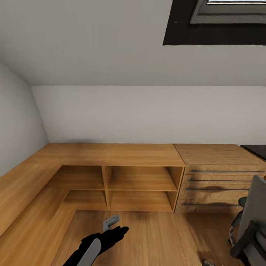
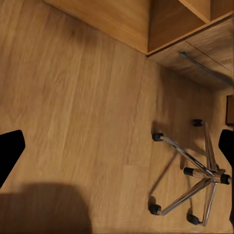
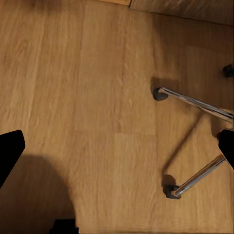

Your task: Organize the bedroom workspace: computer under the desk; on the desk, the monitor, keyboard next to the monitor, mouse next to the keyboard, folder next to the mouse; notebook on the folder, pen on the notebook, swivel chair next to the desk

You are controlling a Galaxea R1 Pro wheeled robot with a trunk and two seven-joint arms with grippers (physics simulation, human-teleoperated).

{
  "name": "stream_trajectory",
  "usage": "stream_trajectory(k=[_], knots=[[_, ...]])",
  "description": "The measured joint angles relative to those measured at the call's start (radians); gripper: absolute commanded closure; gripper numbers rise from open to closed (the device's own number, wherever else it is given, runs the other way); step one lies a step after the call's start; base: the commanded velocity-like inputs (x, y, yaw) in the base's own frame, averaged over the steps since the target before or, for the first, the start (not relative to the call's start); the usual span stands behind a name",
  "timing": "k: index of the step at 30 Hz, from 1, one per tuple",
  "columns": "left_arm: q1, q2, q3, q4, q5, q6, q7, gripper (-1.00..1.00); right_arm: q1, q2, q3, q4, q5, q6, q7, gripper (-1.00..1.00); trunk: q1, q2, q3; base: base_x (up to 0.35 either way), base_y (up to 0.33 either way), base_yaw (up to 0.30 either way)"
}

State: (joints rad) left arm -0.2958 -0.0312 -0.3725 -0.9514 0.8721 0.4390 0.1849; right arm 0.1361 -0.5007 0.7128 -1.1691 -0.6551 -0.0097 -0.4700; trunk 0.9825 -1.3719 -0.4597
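Both arms' fingers released, empty. Swivel chair (image 1: 253,218) close on the right; turning the base could clip its chrome legs (image 2: 195,173) and roll it.

Head camera faces the wall; both wrist cameras, seemingly high, share the swivel chair (image 2: 195,175) base.

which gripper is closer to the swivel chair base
Probably right. From the right gripper the swivel chair base looks large and close, off to one side; from the left gripper the whole base looks smaller, so farther.
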Motion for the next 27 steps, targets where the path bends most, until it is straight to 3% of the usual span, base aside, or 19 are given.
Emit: stream_trajectory(k=[11, 27], knots=[[0.003, -0.001, 0.003, 0.042, -0.002, -0.007, 0.001, -1.0, 0.034, -0.019, -0.002, 0.042, -0.002, -0.001, -0.017, -1.0, 0.0, 0.0, 0.006, 0.0, 0.0, -0.289], [0.003, -0.007, -0.002, 0.047, -0.005, -0.025, 0.003, -1.0, 0.045, -0.005, 0.004, 0.202, 0.011, -0.081, -0.019, -1.0, 0.0, 0.0, 0.014, 0.031, 0.098, -0.293]])
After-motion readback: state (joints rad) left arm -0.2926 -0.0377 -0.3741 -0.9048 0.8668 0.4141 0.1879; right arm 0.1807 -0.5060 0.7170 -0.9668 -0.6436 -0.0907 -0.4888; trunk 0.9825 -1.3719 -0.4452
